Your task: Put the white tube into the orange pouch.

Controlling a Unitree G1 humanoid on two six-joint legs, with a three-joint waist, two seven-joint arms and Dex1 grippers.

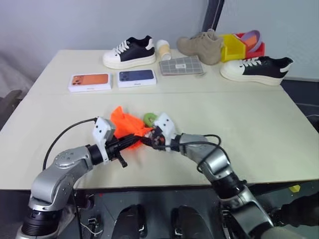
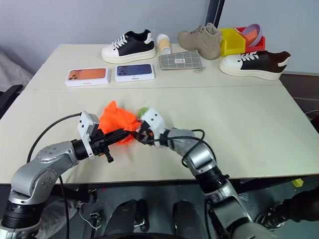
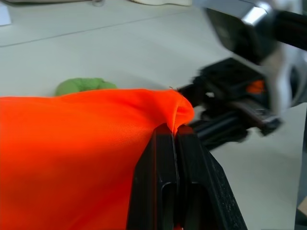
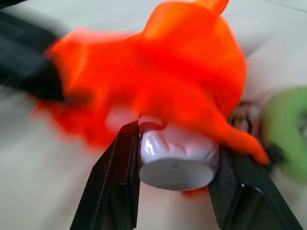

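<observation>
Insertion step by the look of it, with both arms meeting over the near middle of the worktop (image 1: 259,129). The left end effector (image 3: 175,139) is clamped tight on a fold at the rim of the orange pouch (image 1: 127,124), and the fabric bunches up right where the two black fingers meet. My guess is it's pinching that edge to keep the mouth lifted and steady so the bag doesn't just flop flat or slide away when something gets pushed into it.

The right end effector (image 4: 177,165) comes in from the other side, fingers set a moderate way apart and gripping the white tube (image 4: 177,160) across its body. The flat white end faces the wrist camera and the far end points at the pouch. So the tube sits right between the fingers, with its front end touching or just going under the orange cloth. Can't tell whether it's actually inside the opening or only pressed against a fold.

The green disc (image 1: 149,119) on the cord lies just beside the pouch, close to the right arm's wrist. Shoes and phone boxes are well apart at the back
</observation>
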